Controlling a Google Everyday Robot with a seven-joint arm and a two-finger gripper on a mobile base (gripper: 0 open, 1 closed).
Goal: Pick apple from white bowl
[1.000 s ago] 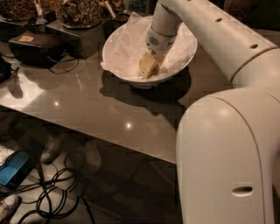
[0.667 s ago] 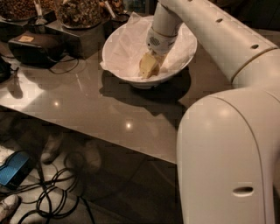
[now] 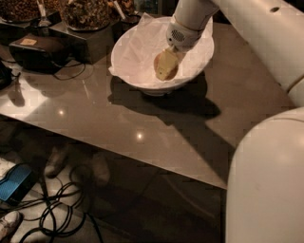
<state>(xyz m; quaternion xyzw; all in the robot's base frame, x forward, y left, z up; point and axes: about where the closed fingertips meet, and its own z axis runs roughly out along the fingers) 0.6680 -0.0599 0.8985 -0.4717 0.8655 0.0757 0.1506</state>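
The white bowl [image 3: 142,85] stands on the grey table, lined with crumpled white paper [image 3: 137,47]. The apple [image 3: 157,61] lies in the bowl right of its middle; only its reddish-orange edges show beside the gripper. My gripper [image 3: 166,65] reaches down from the upper right into the bowl and sits right on the apple, covering most of it. The white wrist [image 3: 183,31] is just above the bowl's far rim.
Dark dishes of nuts [image 3: 88,12] stand on boxes behind the bowl at the left. A black device [image 3: 35,47] with a cable lies at the far left. The table's front edge [image 3: 142,156] runs diagonally; cables [image 3: 61,213] and a blue object [image 3: 14,182] lie on the floor. My white body [image 3: 266,180] fills the lower right.
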